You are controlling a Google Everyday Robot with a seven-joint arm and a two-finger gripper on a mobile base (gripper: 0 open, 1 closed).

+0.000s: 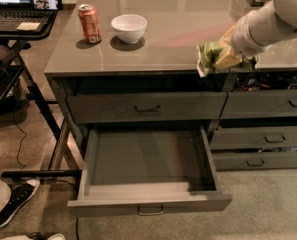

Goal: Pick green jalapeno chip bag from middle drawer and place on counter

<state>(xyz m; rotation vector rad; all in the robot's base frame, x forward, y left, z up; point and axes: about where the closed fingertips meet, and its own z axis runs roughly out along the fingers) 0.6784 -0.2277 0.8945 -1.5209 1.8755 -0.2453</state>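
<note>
Up by the counter edge, the gripper squeezes the bag, holding it at top height, ready to set down. Below, the drawer sits open, bag out.

A: Bag?
B: Green jalapeno chip bag, crumpled, pinched in the gripper at the counter front edge, right side.
A: Drawer?
B: Middle drawer pulled wide out, dark grey, bar handle facing front.
</note>
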